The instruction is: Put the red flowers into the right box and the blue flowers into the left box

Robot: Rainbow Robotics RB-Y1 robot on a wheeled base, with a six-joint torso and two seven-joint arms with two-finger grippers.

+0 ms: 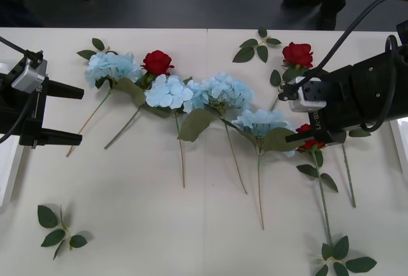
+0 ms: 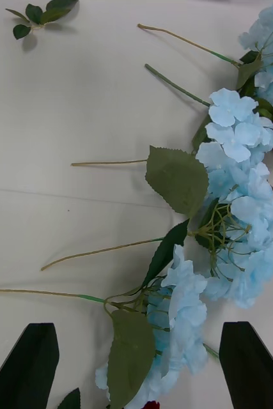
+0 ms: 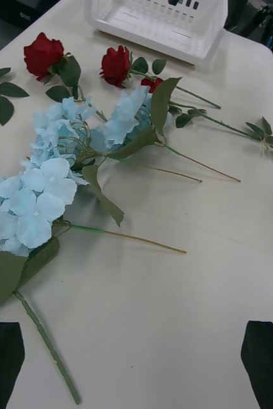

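1. Closest to us, the right gripper [image 1: 292,114] hangs over the right side of the table [image 1: 159,225], its black fingers [image 2: 27,364] spread wide with nothing between them.
2. Right under it lies the rightmost of the blue flowers [image 1: 258,122], and a red rose [image 1: 308,137] peeks out at the lower finger's tip, stem trailing toward the near edge.
3. From that wrist, the pale blue heads [image 2: 238,211] run in a line away from the gripper, the nearest head [image 2: 181,313] sitting between the two open fingers, big green leaf [image 2: 131,354] draped over it.
4. The blue flowers stretch across the table's middle in a chain of four, heads touching.
5. The red flowers [image 1: 157,62]: one tucked among the blue heads on the left, one [image 1: 298,54] far right beyond the gripper, and two under the gripper.
6. The left gripper [image 1: 80,115] waits at the left edge, fingers [image 3: 2,358] wide apart, empty, the nearest blue head [image 1: 111,65] just beside its upper finger.
7. The left box [image 1: 7,167] shows as a white sliver at the left edge, beneath that arm.
8. The right box [image 3: 158,22] sits at the table's right end, past the roses; its rim [image 1: 401,142] edges in.
9. Loose leaf sprigs [image 1: 57,228] lie scattered at the corners.
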